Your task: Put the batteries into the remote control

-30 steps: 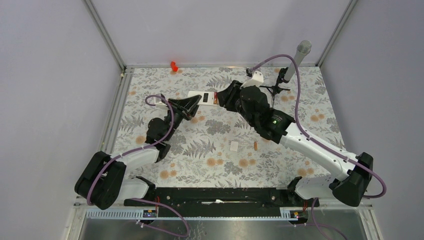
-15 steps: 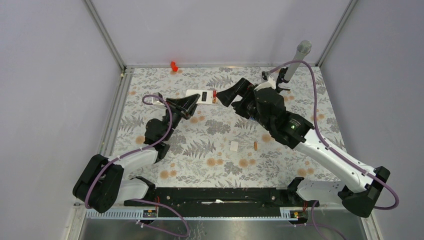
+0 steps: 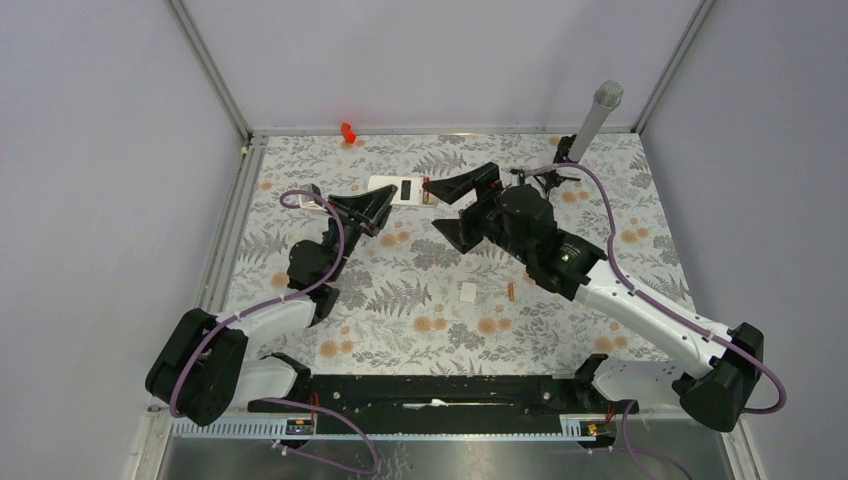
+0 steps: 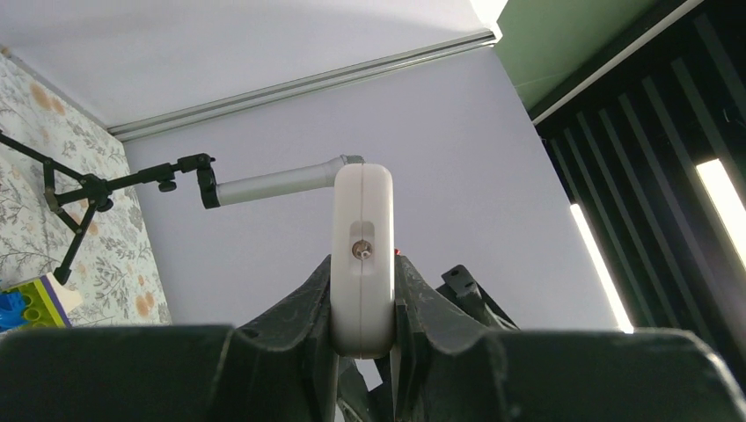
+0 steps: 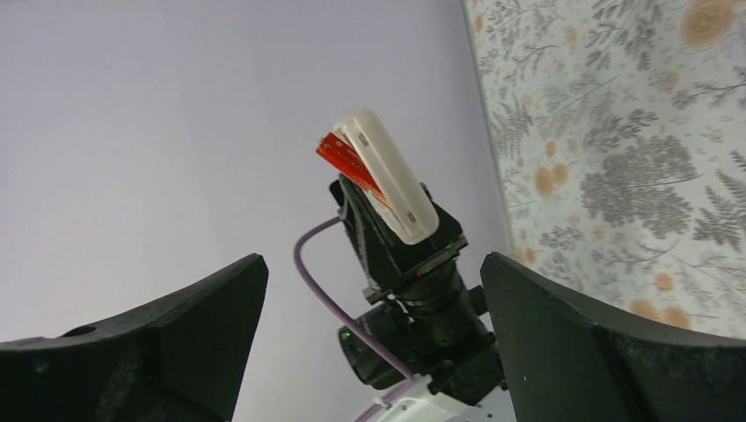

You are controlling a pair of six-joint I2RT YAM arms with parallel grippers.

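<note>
My left gripper is shut on the white remote control and holds it off the table at the back centre. A dark slot shows on top of the remote, and a red-orange bit at its right end. In the left wrist view the remote stands end-on between the jaws of that gripper. The right wrist view shows the red batteries in its open end. My right gripper is open wide just right of the remote, with nothing in it. One orange battery lies on the table.
A small white square cover lies left of the loose battery. A grey cylinder on a black stand rises at the back right. A red piece sits by the back wall. Coloured blocks lie near the stand's foot.
The right gripper was at the remote's right end and partly closed. It has opened wide. The left gripper still holds the remote, shifted slightly left.
</note>
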